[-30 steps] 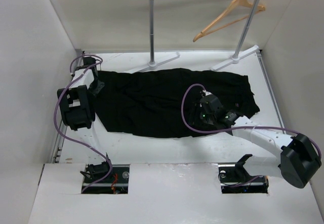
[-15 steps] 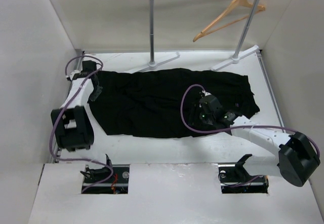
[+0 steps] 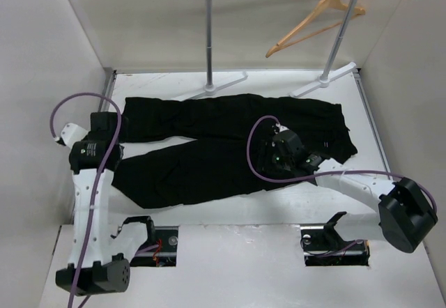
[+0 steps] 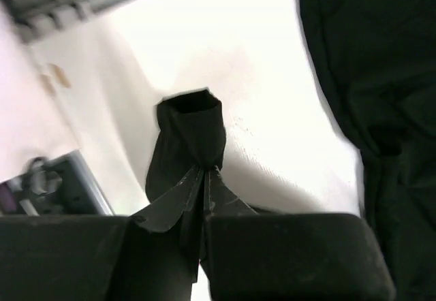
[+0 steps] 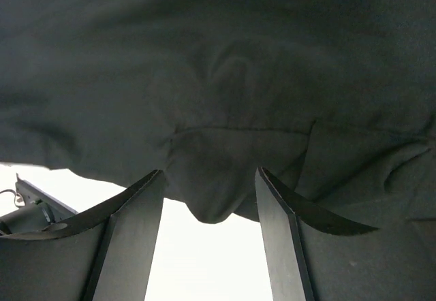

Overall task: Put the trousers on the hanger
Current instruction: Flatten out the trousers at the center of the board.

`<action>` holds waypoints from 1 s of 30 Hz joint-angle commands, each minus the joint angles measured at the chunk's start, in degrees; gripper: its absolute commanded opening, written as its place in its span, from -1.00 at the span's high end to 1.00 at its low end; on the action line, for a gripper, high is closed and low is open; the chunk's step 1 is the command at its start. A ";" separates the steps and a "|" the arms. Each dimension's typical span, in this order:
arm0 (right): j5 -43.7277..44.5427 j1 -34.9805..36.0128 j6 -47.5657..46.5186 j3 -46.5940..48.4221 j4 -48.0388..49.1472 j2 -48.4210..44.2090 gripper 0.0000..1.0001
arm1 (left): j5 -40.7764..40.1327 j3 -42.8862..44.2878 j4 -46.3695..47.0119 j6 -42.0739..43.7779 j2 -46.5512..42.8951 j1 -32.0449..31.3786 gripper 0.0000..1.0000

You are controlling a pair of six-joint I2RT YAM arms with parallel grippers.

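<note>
The black trousers [image 3: 230, 141] lie flat across the table, waist to the right, the two legs spread apart at the left. My left gripper [image 3: 108, 125] is at the left leg ends and is shut on a pinched fold of the trousers' cloth [image 4: 194, 134]; its tips [image 4: 204, 173] meet on it, with the rest of the garment [image 4: 381, 110] to the right. My right gripper [image 3: 270, 156] is open over the trousers' near edge [image 5: 218, 76], with a bulge of cloth between its fingers [image 5: 136, 206]. The tan wooden hanger [image 3: 313, 24] hangs on the rail at the far right.
A grey metal rail stand [image 3: 209, 36] stands at the back with its feet on the table just behind the trousers. White walls close in the left, right and back. Purple cables loop off both arms.
My left arm has swung back toward the near left with the cloth in its grip. The trousers' legs have parted and the near leg has slid toward the front. The right arm has barely moved.
</note>
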 commanded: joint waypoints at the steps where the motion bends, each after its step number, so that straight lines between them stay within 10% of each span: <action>1: -1.15 0.19 0.24 -0.77 5.64 1.38 -0.24 | -7.69 9.61 -15.52 -3.04 -0.80 -2.57 0.98; 6: -3.26 0.19 0.86 -2.09 8.02 4.28 -0.24 | -13.49 11.05 -16.95 -6.12 4.99 -7.85 0.97; 13: -2.47 -1.91 0.86 -1.56 5.57 3.58 -0.25 | -10.44 7.52 8.77 1.95 28.78 -6.02 0.96; 22: 7.45 -3.58 2.26 0.29 -4.10 -10.47 -0.18 | -8.49 28.60 13.38 8.90 58.68 -3.47 0.93; 26: 10.01 -10.85 3.75 -0.15 -9.81 -18.38 0.54 | -8.14 29.85 14.34 11.63 61.52 1.10 0.62; 30: 10.54 -23.15 3.41 1.42 -16.05 -21.73 0.51 | -5.16 22.32 20.13 15.58 52.76 2.78 0.11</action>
